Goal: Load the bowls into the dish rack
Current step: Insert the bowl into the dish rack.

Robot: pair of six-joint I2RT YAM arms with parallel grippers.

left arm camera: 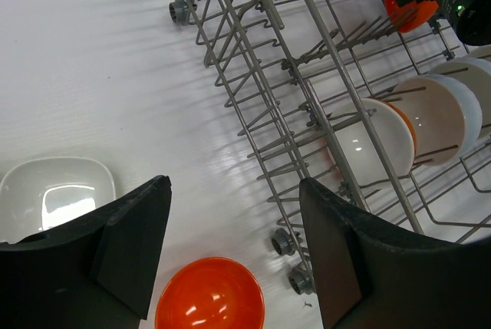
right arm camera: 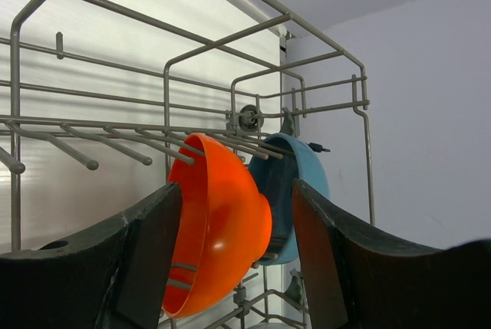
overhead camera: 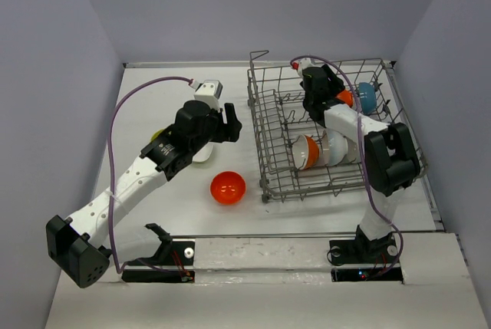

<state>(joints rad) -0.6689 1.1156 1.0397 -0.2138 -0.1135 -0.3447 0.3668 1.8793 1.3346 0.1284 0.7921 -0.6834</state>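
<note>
Tabletop (overhead camera: 153, 99): 1 dish rack (overhead camera: 265, 137), 1 blue bowl (overhead camera: 368, 97)

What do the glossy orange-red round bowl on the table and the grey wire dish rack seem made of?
Orange-red round bowl: plastic or glazed ceramic, cannot tell which; glossy, with sharp white highlights. Grey wire dish rack: probably metal, matte; thin stiff rods.
</note>
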